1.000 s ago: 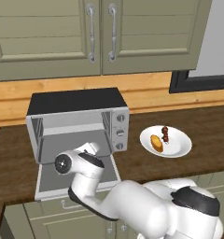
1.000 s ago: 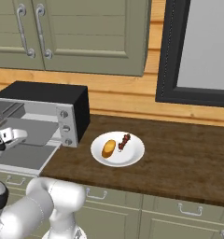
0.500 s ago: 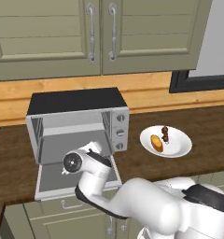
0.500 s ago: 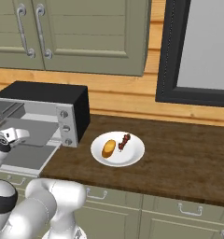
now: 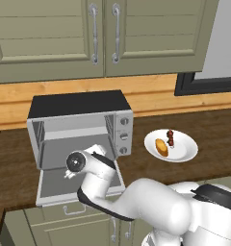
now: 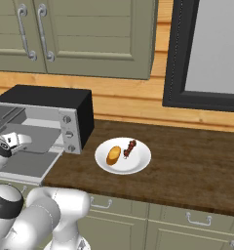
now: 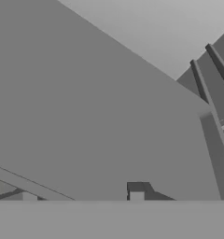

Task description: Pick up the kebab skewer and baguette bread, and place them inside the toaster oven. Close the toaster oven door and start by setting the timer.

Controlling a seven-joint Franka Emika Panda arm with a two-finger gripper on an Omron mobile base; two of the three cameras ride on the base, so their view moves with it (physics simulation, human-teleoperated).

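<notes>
On the left part of the counter (image 5: 218,134) the toaster oven (image 5: 81,127) stands with its door (image 5: 59,182) folded down flat over the counter's front edge. The gripper (image 5: 69,169) hangs over that door at the oven's mouth; whether its jaws are open or closed cannot be told. To the right, around the middle of the counter's depth, the plate (image 6: 138,163) carries the baguette (image 6: 113,155) and, just beside it, the skewer (image 6: 129,148).

The toaster oven (image 5: 81,127) is silver with a black top and grey inside. On the white plate (image 6: 138,161) lie the golden-orange baguette bread (image 6: 113,155) and the dark red-brown kebab skewer (image 6: 129,148). The bench (image 6: 187,161) is dark brown wood, the cabinets (image 5: 98,33) olive green.
</notes>
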